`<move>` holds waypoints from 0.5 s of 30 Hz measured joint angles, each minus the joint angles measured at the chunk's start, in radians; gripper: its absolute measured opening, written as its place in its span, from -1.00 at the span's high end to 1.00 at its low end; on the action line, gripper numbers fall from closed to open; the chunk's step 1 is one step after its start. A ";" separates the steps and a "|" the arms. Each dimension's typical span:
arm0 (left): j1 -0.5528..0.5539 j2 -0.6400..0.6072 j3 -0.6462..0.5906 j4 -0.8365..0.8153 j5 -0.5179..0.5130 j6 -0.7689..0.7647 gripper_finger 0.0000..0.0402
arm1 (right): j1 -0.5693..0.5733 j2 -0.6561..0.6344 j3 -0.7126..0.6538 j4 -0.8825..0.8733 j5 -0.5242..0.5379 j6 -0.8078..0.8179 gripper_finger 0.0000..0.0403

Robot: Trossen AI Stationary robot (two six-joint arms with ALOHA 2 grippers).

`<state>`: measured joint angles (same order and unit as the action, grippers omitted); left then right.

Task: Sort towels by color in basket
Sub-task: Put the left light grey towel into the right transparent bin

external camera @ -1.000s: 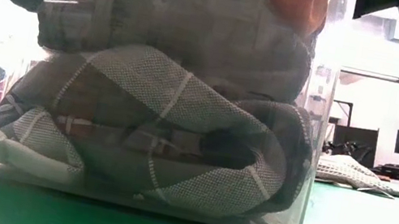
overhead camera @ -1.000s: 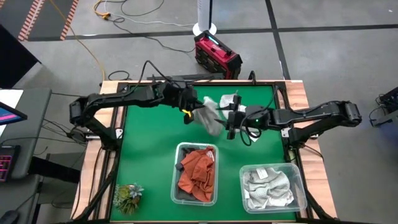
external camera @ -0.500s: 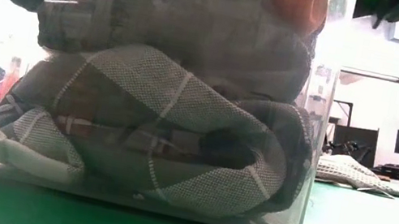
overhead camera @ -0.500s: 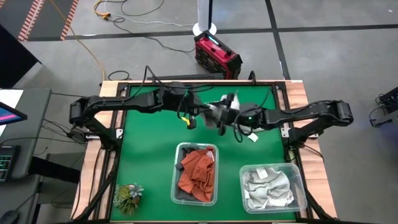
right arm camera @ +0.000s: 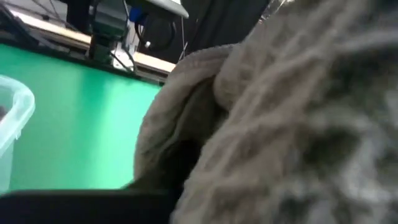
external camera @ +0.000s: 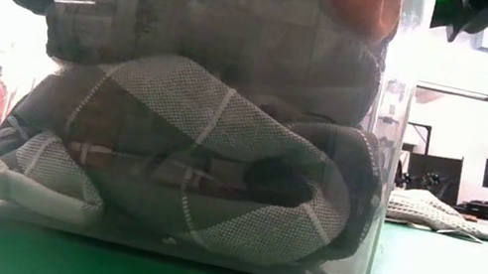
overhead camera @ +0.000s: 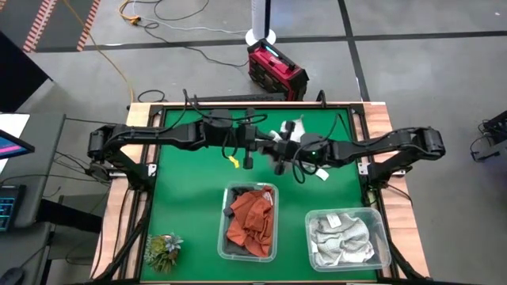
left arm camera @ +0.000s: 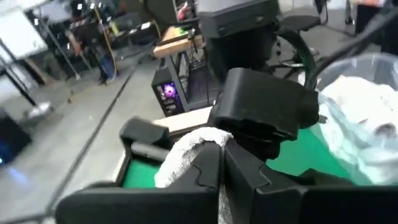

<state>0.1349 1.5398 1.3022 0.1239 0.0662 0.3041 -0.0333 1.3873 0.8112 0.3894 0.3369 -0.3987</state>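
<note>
Both arms meet over the far half of the green tabletop (overhead camera: 190,206). The left claw (overhead camera: 252,145) is clamped together on a light grey towel (left arm camera: 186,152); in the left wrist view its dark fingers (left arm camera: 205,177) press side by side with the cloth bunched between and just past them. The right claw (overhead camera: 279,150) sits just beside it, touching the same towel, which fills most of the right wrist view as coarse pale weave (right arm camera: 280,118); whether its fingers have closed on the cloth I cannot tell.

Another pale towel (overhead camera: 291,127) lies on the tabletop near the far edge, beyond the claws. Near the front, a clear bin (overhead camera: 224,237) holds rust-orange towels (overhead camera: 252,222), with dark grey ones packed beneath them in the low view (external camera: 188,168). A second clear bin (overhead camera: 380,229) to its right holds light grey and white towels (overhead camera: 341,237).

A green plant tuft (overhead camera: 162,250) stands at the front left corner. A red case (overhead camera: 276,70) lies on the floor behind the tabletop. No writing or label is legible anywhere.
</note>
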 joint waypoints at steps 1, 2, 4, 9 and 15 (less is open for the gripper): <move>0.000 0.000 0.000 0.000 -0.011 -0.030 0.93 | 0.005 -0.010 0.000 -0.020 0.003 -0.008 0.40; 0.000 0.000 0.000 -0.001 -0.016 -0.054 0.90 | 0.009 -0.022 0.000 -0.040 0.005 -0.017 0.57; 0.000 -0.002 0.000 -0.019 -0.016 -0.072 0.80 | 0.014 -0.048 0.000 -0.091 0.005 -0.023 0.81; -0.001 -0.024 0.000 -0.090 -0.019 -0.090 0.39 | 0.013 -0.123 -0.001 -0.230 0.005 0.022 0.79; -0.019 -0.092 0.000 -0.200 -0.020 -0.063 -0.02 | 0.044 -0.273 -0.001 -0.492 0.000 0.164 0.81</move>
<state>0.1156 1.4479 1.3022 -0.0760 0.0466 0.2411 0.0107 1.1141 0.8101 -0.1029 0.3367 -0.2349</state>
